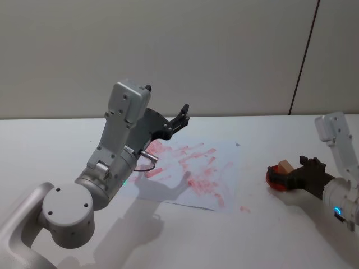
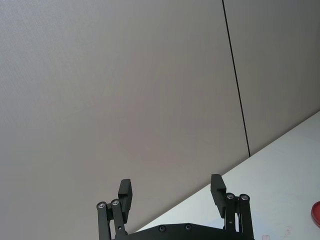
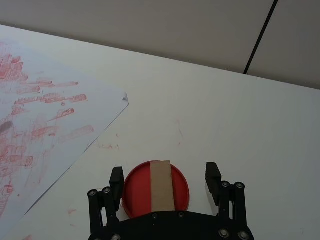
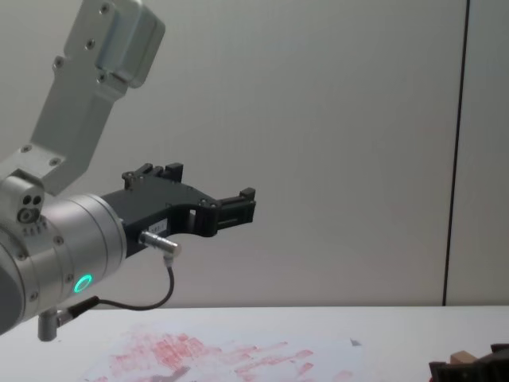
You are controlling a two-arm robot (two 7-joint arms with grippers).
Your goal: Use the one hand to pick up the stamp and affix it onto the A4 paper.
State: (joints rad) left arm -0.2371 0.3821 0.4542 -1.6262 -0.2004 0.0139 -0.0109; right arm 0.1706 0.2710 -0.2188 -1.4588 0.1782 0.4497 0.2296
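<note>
My right claw [image 3: 165, 181] sits low over the white desk [image 3: 240, 120], its fingers [image 3: 213, 176] spread wide, one on each side of the red round ink pad [image 3: 134, 192]. The stamp [image 3: 162, 185], a light tan wooden block, lies on top of that pad, between my fingers but touching neither of them. In the head view the same block [image 1: 285, 166] shows atop the pad [image 1: 273, 178] at the desk's right side, with my right claw [image 1: 297, 173] reaching around it. The A4 paper [image 1: 224, 168], smeared with red marks, lies flat near the middle of the desk, well apart from the pad. My left claw [image 1: 184, 115] hangs raised above the paper's far edge, fingers [image 2: 125, 192] spread and holding nothing.
</note>
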